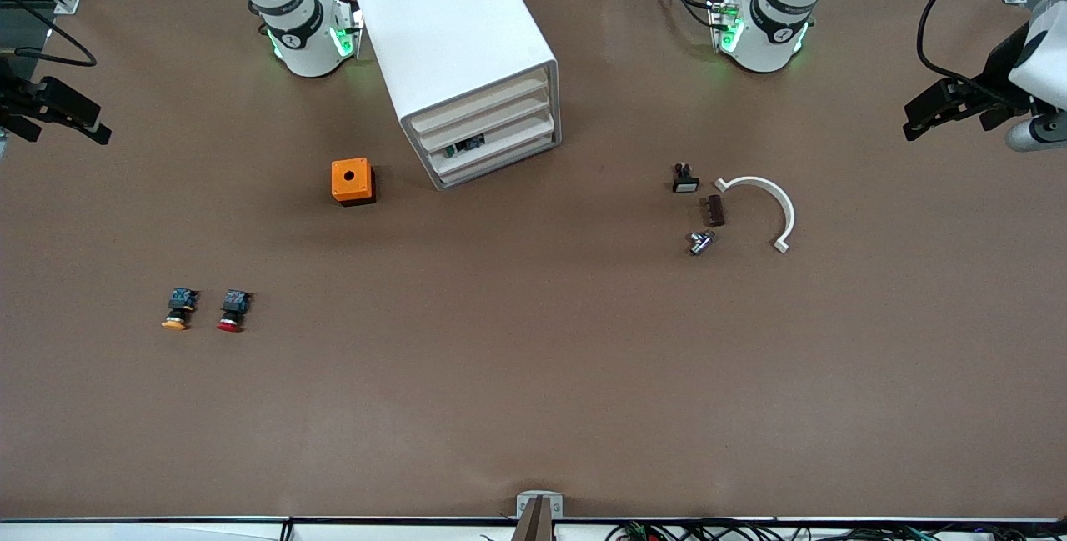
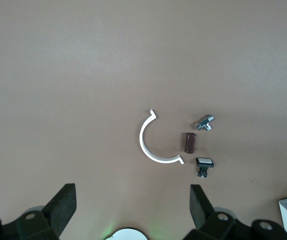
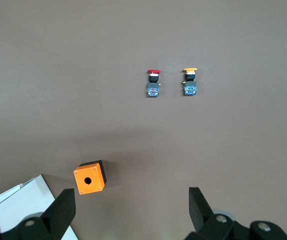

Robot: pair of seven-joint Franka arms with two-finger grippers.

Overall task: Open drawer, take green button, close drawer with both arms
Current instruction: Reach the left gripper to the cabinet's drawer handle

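Note:
The white four-drawer cabinet stands on the table between the two arm bases, and all its drawers are pushed in. The drawer, third from the top, is shut. A small dark and bluish shape shows through its pale front; I cannot make out a green cap there. My left gripper hangs open and empty in the air at the left arm's end of the table, and its wrist view shows its jaws wide apart. My right gripper hangs open and empty at the right arm's end, also shown in its wrist view.
An orange box with a round hole sits beside the cabinet. A yellow-capped button and a red-capped button lie nearer the front camera. A white arc, a brown piece, a metal part and a black switch lie toward the left arm's end.

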